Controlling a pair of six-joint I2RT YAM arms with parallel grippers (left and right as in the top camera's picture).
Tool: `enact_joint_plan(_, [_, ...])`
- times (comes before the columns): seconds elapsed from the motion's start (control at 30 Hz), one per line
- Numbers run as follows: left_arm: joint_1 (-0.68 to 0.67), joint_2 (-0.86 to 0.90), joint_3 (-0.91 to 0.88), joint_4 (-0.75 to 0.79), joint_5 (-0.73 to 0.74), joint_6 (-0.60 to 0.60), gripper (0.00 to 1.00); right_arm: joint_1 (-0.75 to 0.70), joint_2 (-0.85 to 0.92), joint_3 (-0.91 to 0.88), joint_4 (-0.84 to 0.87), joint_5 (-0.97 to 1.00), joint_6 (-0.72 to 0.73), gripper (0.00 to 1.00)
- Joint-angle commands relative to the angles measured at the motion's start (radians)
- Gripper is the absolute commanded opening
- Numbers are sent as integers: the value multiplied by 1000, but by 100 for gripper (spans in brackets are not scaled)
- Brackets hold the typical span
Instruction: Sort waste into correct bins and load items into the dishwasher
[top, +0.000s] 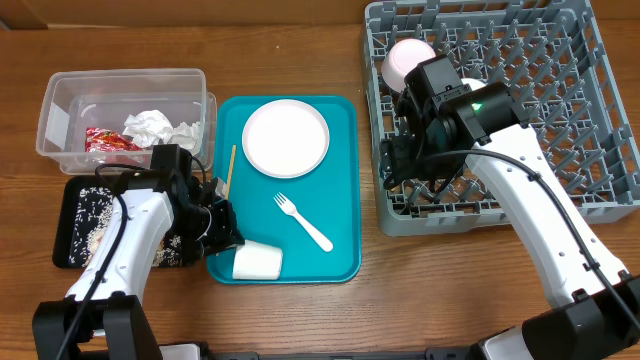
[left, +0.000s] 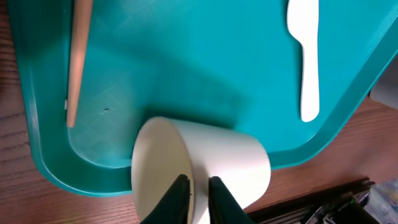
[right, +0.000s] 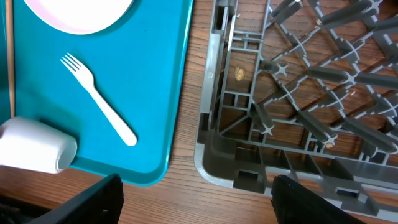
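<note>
A small white cup lies on its side at the near left corner of the teal tray. My left gripper is slightly open around the cup's rim, one finger inside and one outside. On the same tray lie a round plate, a plastic fork and a thin wooden stick. My right gripper hangs open and holds nothing, over the near left corner of the grey dish rack. One white bowl sits in the rack's far left corner.
A clear tub at the far left holds a red wrapper and crumpled napkins. In front of it a black tray carries food grains. A strip of bare wood separates the teal tray from the rack.
</note>
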Motion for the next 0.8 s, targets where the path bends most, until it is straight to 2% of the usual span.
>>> enact_joint_plan(0.0, [3,-6,-11,0,11,2,12,-4,-6,13,2,9,-6,79])
enact_joint_plan(0.17, [3,-6,-11,0,11,1,12,-4,-6,13,2,9,-6,79])
enact_joint_plan(0.23, [3,-6,-11,-9,11,2,15,-4,-6,13,2,9,-6,79])
enact_joint_plan(0.33, [3,-6,-11,-39,11,14,24,-4,-6,13,2,9,-6,79])
enact_joint_plan(0.47, [6,-6,-11,-73,37,79,53,-4,-6,13,2,9,-6,79])
enact_joint_plan(0.57, [14,-6,-11,-76,87,129,68,-4,-6,13,2,9,-6,80])
enact_joint_plan(0.6, [19,-6,-11,-74,103,149,71,-4,-6,13,2,9,-6,80])
enact_joint_plan(0.77, [34,-6,-14,-59,110,178,70,-4,-6,13,-2,9,-6,80])
